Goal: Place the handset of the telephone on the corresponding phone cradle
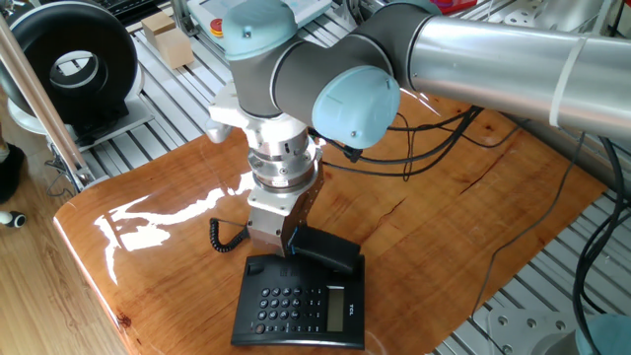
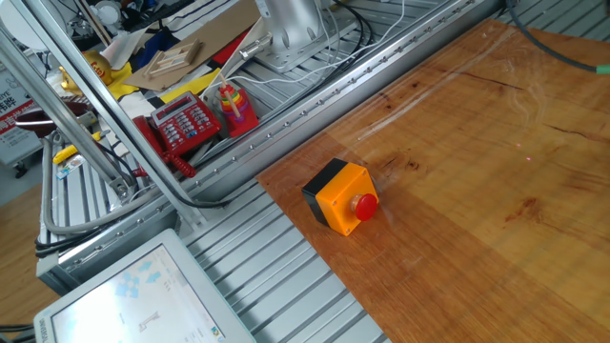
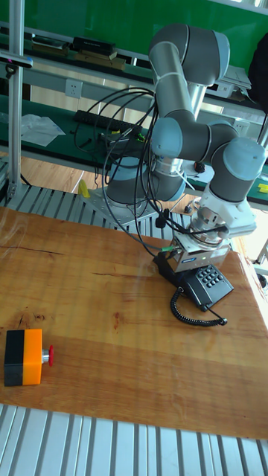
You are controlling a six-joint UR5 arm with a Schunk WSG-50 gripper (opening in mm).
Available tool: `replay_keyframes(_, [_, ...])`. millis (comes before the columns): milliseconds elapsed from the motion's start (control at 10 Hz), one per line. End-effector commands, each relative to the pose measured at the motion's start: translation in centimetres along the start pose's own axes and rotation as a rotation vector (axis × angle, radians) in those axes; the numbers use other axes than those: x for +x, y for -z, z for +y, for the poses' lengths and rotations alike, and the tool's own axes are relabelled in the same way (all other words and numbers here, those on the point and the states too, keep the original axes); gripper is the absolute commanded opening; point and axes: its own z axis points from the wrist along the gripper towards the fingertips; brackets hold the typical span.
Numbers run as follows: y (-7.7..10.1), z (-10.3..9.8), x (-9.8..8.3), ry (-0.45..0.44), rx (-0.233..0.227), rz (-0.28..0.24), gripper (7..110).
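The black telephone [image 1: 299, 307] lies near the table's front edge, keypad and small LCD facing up; the tall fixed view shows it too [image 3: 209, 282]. Over its far strip the handset [image 1: 324, 248] hangs tilted, its left end between the fingers of my gripper [image 1: 279, 245], which is shut on it. The handset and gripper hide most of the phone cradle. The coiled cord [image 1: 225, 237] trails left onto the wood and loops beside the base [image 3: 191, 313]. My gripper [image 3: 185, 266] points straight down. The other fixed view shows none of these.
An orange box with a red button [image 2: 341, 196] sits on the wooden table [image 1: 463, 207], far from the phone [image 3: 26, 356]. Slotted aluminium rails [image 2: 276, 276] surround the table. A red keypad device [image 2: 184, 123] and clutter lie beyond the edge.
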Motion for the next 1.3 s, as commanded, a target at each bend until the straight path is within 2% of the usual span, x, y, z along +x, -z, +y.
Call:
replay_keyframes(0, [0.4,-1.2,1.4,-0.019,0.052,0.049,7])
replay_keyframes(100, [0.3,-1.6,2.1,-0.021,0.084,0.075,7])
replay_keyframes(300, [-0.6,-1.2,1.8,-0.009,0.076,0.068,7])
replay_keyframes(500, [-1.2,-1.4,2.4,-0.013,0.11,0.089,7])
replay_keyframes(1000, [-1.0,-0.3,2.3,-0.03,0.063,0.083,7])
replay_keyframes(1100, [-1.1,0.2,2.2,-0.041,0.046,0.076,7])
replay_keyframes(1200, [-1.1,1.4,1.2,-0.053,-0.005,0.04,7])
